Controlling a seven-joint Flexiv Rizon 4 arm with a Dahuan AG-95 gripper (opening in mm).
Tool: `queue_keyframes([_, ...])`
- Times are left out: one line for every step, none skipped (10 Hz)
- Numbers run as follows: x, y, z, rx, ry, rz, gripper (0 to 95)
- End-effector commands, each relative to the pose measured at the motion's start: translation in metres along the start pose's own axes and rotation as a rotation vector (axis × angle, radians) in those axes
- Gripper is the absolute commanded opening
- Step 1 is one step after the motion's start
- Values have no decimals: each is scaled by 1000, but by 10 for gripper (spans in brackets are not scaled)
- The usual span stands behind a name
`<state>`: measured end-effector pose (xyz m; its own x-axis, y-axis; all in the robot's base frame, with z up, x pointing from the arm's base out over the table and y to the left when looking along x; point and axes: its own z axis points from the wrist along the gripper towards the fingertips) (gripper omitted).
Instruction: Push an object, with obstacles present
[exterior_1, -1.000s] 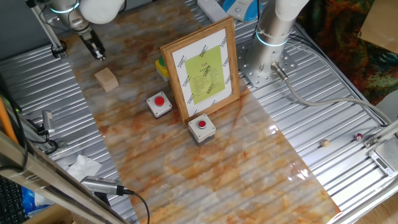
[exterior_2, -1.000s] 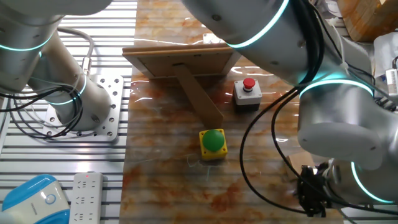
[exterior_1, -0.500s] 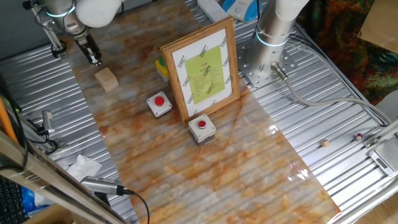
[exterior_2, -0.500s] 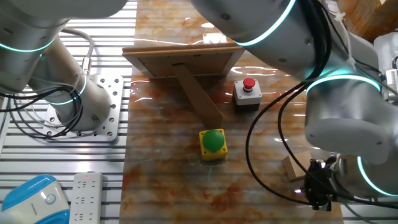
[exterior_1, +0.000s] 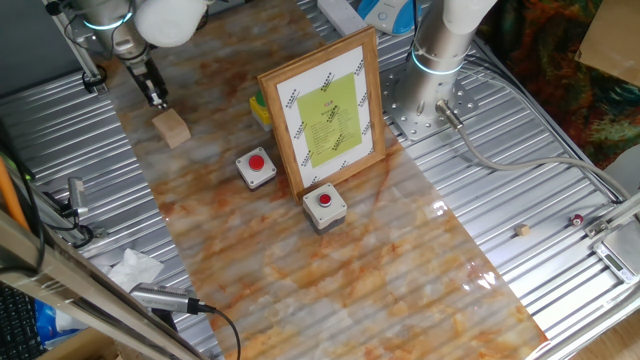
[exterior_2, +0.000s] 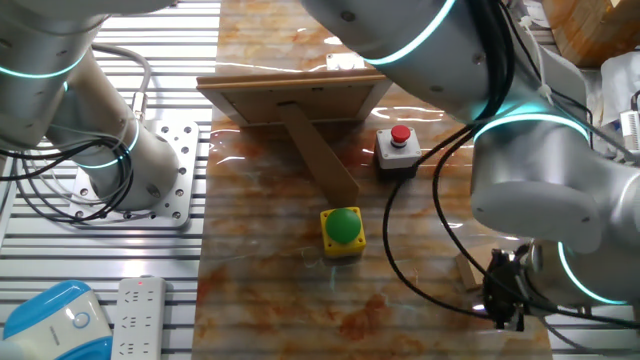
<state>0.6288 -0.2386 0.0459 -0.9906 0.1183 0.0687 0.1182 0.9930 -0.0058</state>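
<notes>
The object, a plain tan wooden cube (exterior_1: 172, 127), rests on the marbled board at the far left; in the other fixed view only a sliver of the cube (exterior_2: 464, 270) shows beside the arm. My gripper (exterior_1: 156, 97) hangs just behind the cube, fingers together, holding nothing, a small gap from the cube's back face. From the other side the gripper (exterior_2: 505, 308) shows dark and low under the wrist. The obstacles are two grey boxes with red buttons (exterior_1: 256, 167) (exterior_1: 324, 205) and the wood-framed picture (exterior_1: 325, 110) with its yellow-green sheet.
A yellow box with a green button (exterior_2: 343, 229) sits behind the picture frame's prop (exterior_2: 318, 155). One red-button box (exterior_2: 398, 150) stands right of it. A second arm's base (exterior_1: 437, 60) is bolted at the back. Ribbed metal table (exterior_1: 560, 230) surrounds the board; crumpled paper (exterior_1: 133, 268) lies at the front left.
The gripper drifted slightly left and down toward the cube, then back right, ending closer behind it. The cube and obstacles have not moved.
</notes>
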Motion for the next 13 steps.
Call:
queue_keyframes([2,4,1,0,-9,5,0])
queue_keyframes([4,9,3,2,-14,12,0])
queue_keyframes([5,11,4,4,-17,14,0])
queue_keyframes([5,13,4,7,-21,15,0])
queue_keyframes([7,17,5,5,-27,22,0])
queue_keyframes([9,20,6,9,-33,26,0])
queue_keyframes([10,23,7,7,-39,28,0])
queue_keyframes([11,25,8,6,-44,29,0])
queue_keyframes([13,29,9,6,-46,30,0])
queue_keyframes([15,32,10,6,-51,34,0])
queue_keyframes([17,36,12,7,-56,36,0])
queue_keyframes([18,38,12,6,-57,37,0])
queue_keyframes([20,41,13,8,-62,39,0])
